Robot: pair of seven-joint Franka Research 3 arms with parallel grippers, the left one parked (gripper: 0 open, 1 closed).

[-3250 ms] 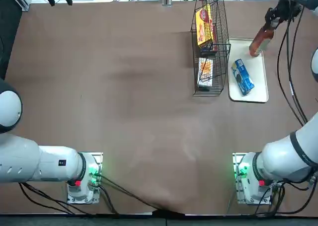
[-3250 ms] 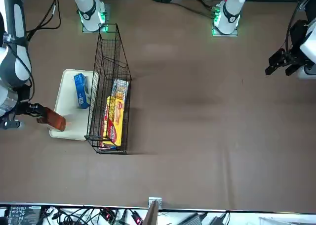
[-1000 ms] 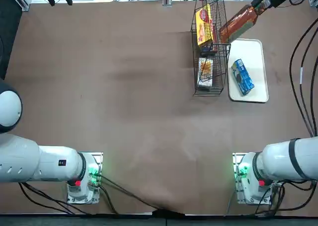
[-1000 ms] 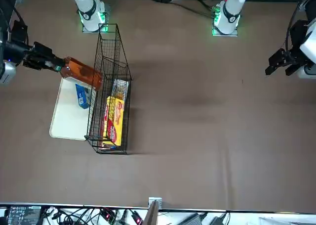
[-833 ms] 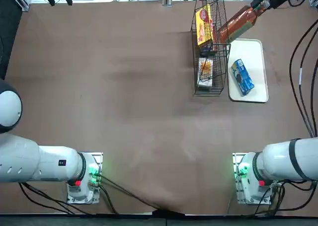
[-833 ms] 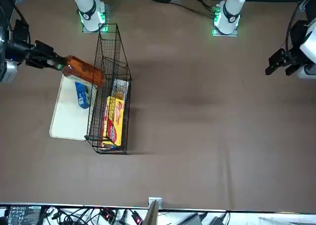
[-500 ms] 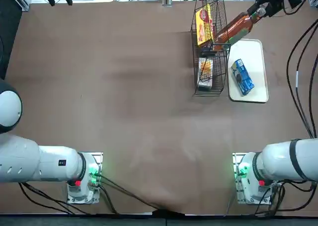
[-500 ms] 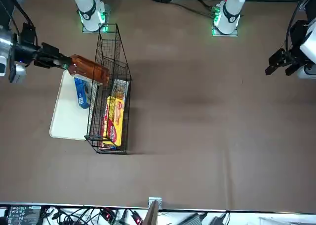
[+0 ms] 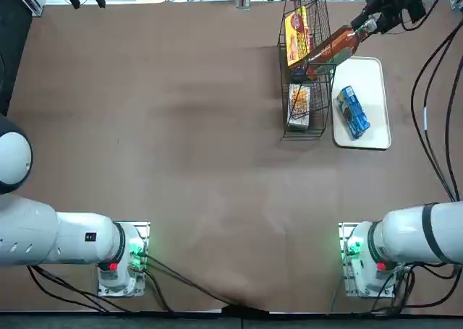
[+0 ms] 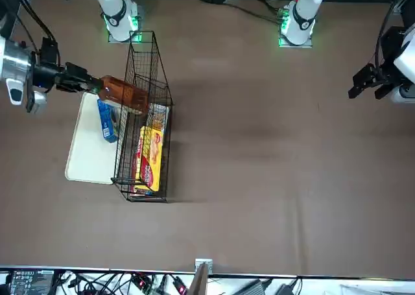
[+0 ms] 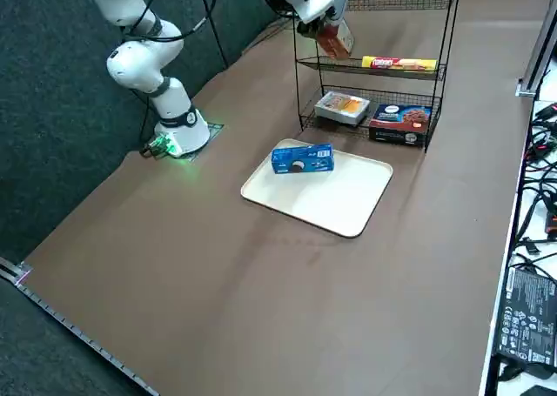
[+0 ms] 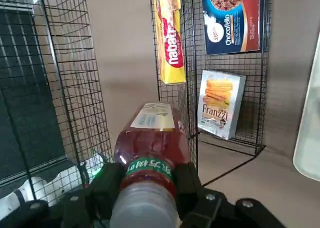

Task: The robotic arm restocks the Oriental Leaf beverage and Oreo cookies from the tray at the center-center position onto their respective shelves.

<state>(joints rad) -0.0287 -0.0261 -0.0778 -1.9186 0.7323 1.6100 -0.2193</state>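
1. Here's the working right arm (image 9: 427, 226), reaching around the far end of the counter (image 9: 181, 163) toward the black wire rack (image 11: 451, 30), and the right gripper (image 12: 149, 173) is up beside the rack's open shelving.
2. Its jaws are closed in on the neck of the Oriental Leaf bottle (image 12: 152, 143), one on each side, parted only by the neck's width, just below the pale cap (image 12: 144, 208).
3. And look at the bottle: tipped well over rather than upright, base first, its reddish-brown body is partly inside the rack, on the level of the tier that holds the yellow-and-red packet (image 11: 400, 63). Whether the base touches that tier, I can't tell from here.
4. One tier down sit two boxes, the white Franzzi box (image 12: 221, 103) and the dark blue Chocofello box (image 12: 232, 20), next to each other.
5. Over on the white tray (image 11: 322, 200), just beside the rack, the blue Oreo packet (image 11: 303, 158) lies near one end, on the side toward the rack, well clear of the jaws.
6. Black cables (image 9: 448, 126) loop alongside the arm, above the counter.
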